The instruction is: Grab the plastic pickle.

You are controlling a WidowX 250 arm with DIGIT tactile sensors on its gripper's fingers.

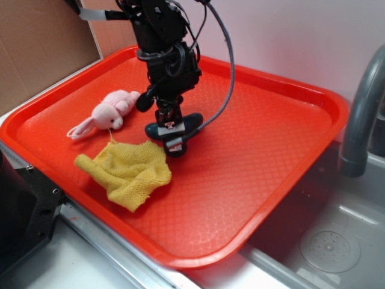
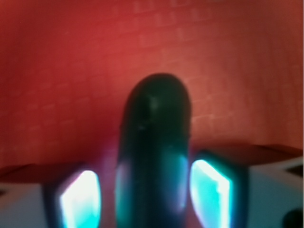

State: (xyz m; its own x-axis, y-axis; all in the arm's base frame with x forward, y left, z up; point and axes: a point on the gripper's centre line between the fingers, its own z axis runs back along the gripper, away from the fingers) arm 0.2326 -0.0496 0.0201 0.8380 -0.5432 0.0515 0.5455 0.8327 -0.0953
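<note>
We have our black gripper (image 1: 171, 133) lowered onto the small glossy dark green plastic pickle (image 1: 191, 123), which lies mid-tray on the red plastic tray (image 1: 264, 150). The fingers (image 2: 211, 190) stand on both sides of it; they do not squeeze it yet. The yellow terry cloth (image 1: 129, 171) lies just near-left.
</note>
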